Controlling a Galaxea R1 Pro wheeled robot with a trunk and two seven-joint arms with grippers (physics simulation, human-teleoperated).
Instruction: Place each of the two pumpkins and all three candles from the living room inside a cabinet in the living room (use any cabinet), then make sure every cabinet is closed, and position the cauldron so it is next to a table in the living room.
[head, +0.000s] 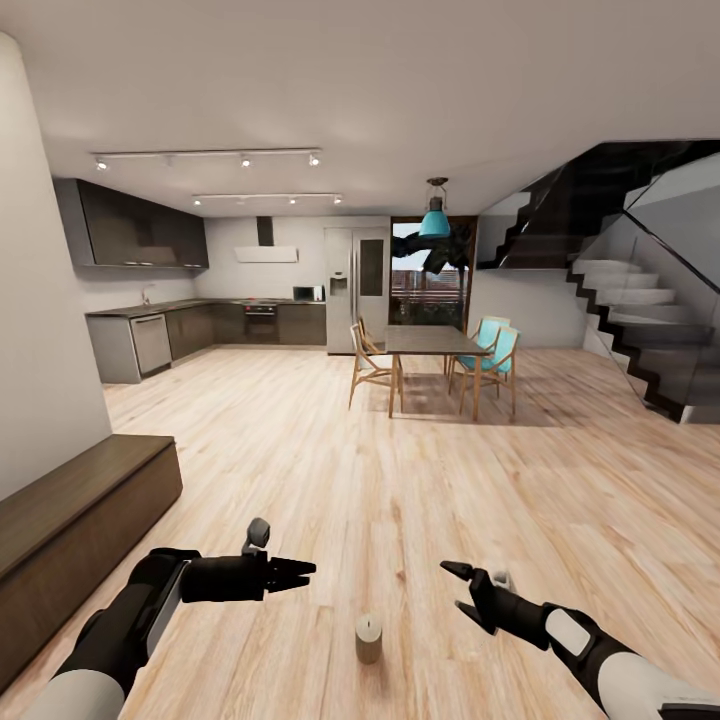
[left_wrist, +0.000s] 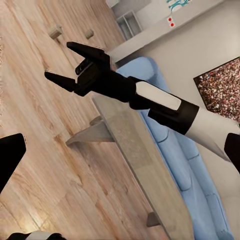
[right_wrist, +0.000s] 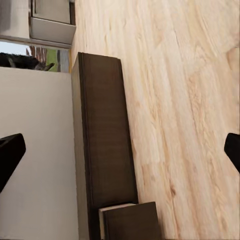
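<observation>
Two pincers, left (head: 300, 574) and right (head: 458, 588), open over one candle (head: 368, 639)

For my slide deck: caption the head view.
Both open grippers, left and right, hover above a candle standing on the floor beside the cabinet.

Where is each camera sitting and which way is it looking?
Head view: on the head, looking forward and down across the floor to the kitchen; both arms show, left tool, right tool.
Left wrist view: on the left arm, facing the right tool and grey table.
Right wrist view: on the right arm, facing the cabinet.
Shared: head and right wrist views both see the cabinet.
</observation>
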